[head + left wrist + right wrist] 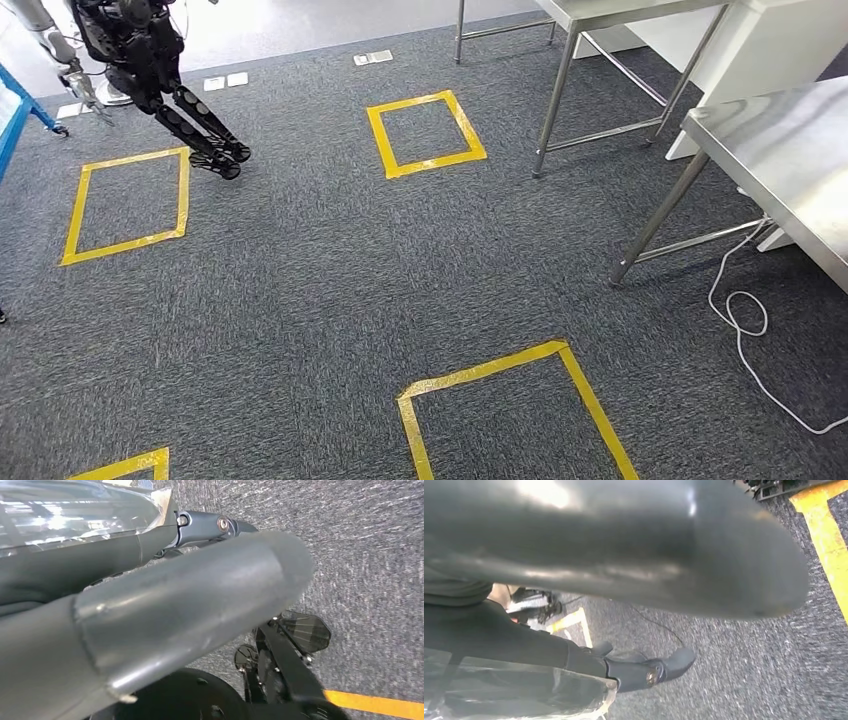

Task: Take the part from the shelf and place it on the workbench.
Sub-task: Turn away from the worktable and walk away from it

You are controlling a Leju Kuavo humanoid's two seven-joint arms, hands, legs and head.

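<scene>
Transparent part (75, 510) in both hands

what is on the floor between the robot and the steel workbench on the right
Nothing solid stands on the carpet toward the steel workbench. A white cable loops on the floor beside its leg, a possible snag. The yellow tape lies flat; the other robot stands far left.

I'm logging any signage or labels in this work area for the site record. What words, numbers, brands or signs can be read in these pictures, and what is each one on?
No text can be read in any view.
The yellow tape squares on the carpet are plain outlines, with no letters or numbers.
The small pale plates set in the floor are too small to tell if they are marked.
The steel table shows no label.
The left hand and right hand show no marking.
</scene>
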